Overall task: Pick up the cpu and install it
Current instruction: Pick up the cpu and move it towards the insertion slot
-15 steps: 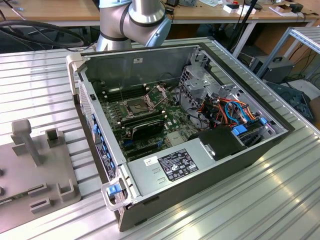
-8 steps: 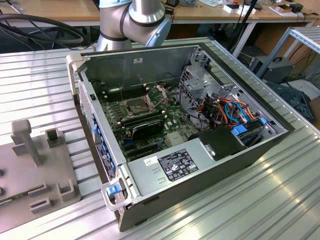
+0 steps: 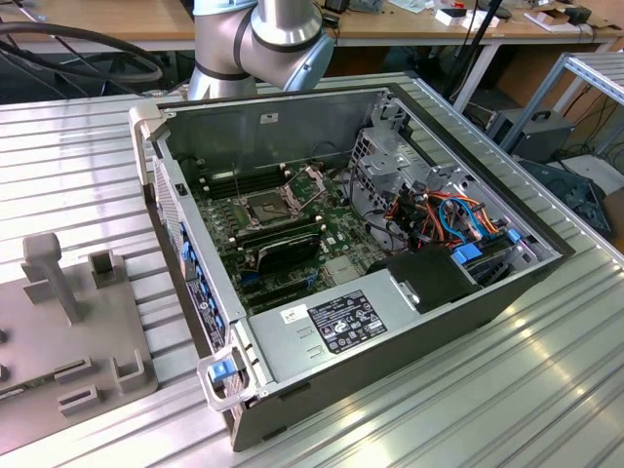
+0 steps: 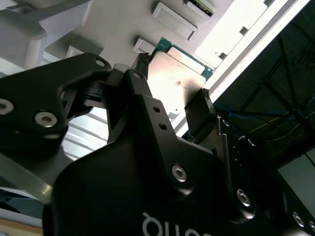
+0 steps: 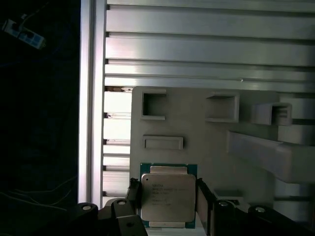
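My claw is closed on the cpu, a small, thin, flat square chip with a dull silver-grey metal top on a green board. In both wrist views one black finger lies against one edge of it and the other finger against the opposite edge, so I judge it clamped by the sides, which leaves the metal top and the underside free. I cannot tell whether the chip rests on its support or is already a little above it.

Under the cpu is the flat grey plastic fixture plate with rectangular pockets. The chip is at the border of this plate on the side nearest the edge of the ribbed aluminium bench. I think the plate is there to give the chip a fixed place. Just beside the grasp a long raised grey bar rises from the plate, so there is little room on that side.

In the exterior view, the open dark computer case lies in the middle of the bench. The dark square socket with its hinged metal frame sits deep inside. The long black graphics card is just beside it, and orange and blue cables crowd the far compartment.
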You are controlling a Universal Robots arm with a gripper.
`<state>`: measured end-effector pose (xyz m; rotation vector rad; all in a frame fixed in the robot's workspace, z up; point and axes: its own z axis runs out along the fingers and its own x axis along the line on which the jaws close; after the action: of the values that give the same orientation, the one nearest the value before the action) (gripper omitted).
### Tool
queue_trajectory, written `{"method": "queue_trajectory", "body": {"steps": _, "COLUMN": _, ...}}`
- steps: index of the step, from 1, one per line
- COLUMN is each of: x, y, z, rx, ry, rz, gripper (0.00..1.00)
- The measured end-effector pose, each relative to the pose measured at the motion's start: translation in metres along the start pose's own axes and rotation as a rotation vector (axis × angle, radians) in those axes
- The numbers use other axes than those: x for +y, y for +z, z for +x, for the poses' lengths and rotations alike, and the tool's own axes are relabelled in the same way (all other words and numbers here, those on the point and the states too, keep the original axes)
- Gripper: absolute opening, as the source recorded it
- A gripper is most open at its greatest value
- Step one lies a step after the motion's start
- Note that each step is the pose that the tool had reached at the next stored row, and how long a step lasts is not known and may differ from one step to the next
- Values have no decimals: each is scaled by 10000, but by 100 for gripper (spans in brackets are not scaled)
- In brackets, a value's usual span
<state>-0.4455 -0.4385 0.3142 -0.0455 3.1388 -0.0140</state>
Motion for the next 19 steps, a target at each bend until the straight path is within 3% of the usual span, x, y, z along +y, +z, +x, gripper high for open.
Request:
{"method": "queue_trajectory", "body": {"steps": 4, "x": 0, "y": -54, "z": 0, "rx": 1, "ry": 0, "rz": 0, "gripper": 55}}
{"method": "queue_trajectory", "body": {"steps": 14, "x": -2, "y": -256, "z": -1, "rx": -1, "ry": 0, "rz": 0, "gripper": 55}}
{"method": "queue_trajectory", "body": {"steps": 19, "x": -3, "y": -294, "z": -1, "rx": -2, "ry": -1, "rz": -2, "gripper": 55}}
